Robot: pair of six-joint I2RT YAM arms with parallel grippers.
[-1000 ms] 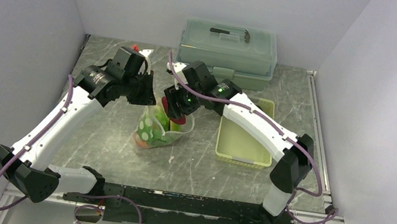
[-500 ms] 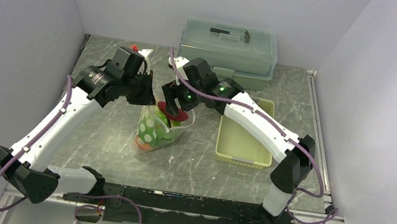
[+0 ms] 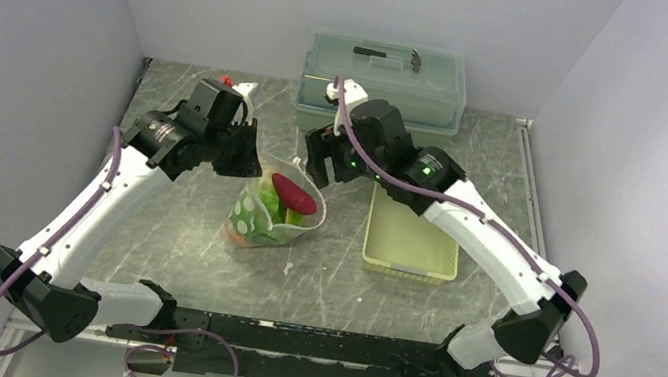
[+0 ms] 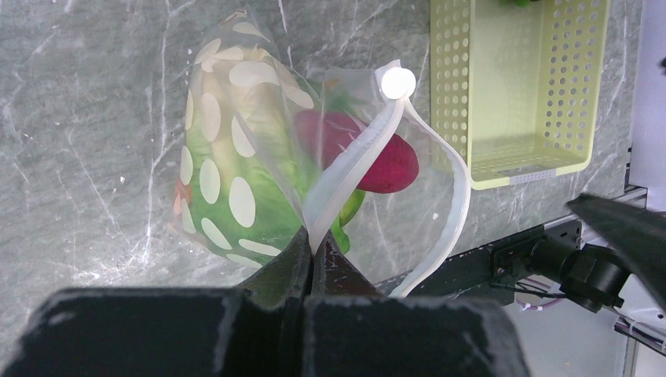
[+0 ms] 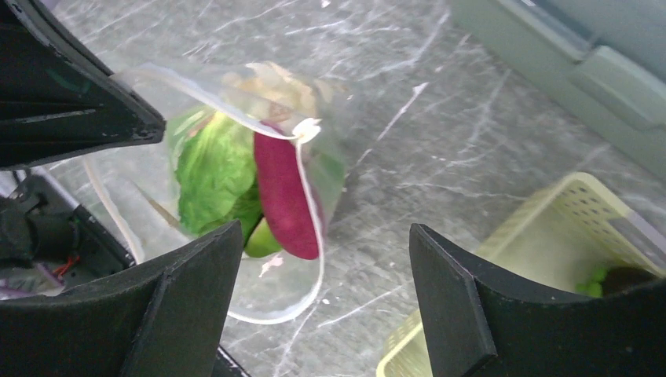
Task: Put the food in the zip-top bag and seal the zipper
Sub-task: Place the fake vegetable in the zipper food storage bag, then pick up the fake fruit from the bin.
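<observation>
1. Top view: the zip-top bag [image 3: 267, 216] stands on the worktop [image 3: 197, 258] between the two arms, with its mouth turned up and gaping.
   - The left claw [image 3: 249, 159] is closed on the bag's left mouth edge.
   - The right claw [image 3: 318, 160] hangs just beyond the bag's far right side, jaws apart and holding nothing.
   - A magenta root [image 3: 295, 194] lies across the top of the bag's contents.
   - The pale yellow-green tray [image 3: 409, 251] sits just right of the bag, and the lidded box [image 3: 385, 77] is at the back.

2. Left wrist view: the left claw [image 4: 312, 253] is pinched together on the zipper [image 4: 355, 166], gripping the strip at the near end.
   - From there the strip runs up to a white knob at the far end, and the other lip bows outward, so the mouth is open.
   - Inside the dotted bag [image 4: 236, 157], the lettuce [image 4: 263, 208] fills the lower part and the magenta root [image 4: 369, 153] rests above it.
   - The perforated tray [image 4: 518, 94] lies beside the bag, not touching it.

3. Right wrist view: the right claw [image 5: 323, 236] has its fingers [image 5: 196, 298] spread wide with nothing between them, above the bag's open mouth.
   - The magenta root [image 5: 283, 196] lies inside against the lettuce [image 5: 212, 165].
   - The left claw [image 5: 71, 102] holds the bag's upper edge.
   - In a corner of the tray [image 5: 542, 236] lie a green fruit [image 5: 598, 276] and a dark round piece [image 5: 630, 280], outside the bag.
</observation>
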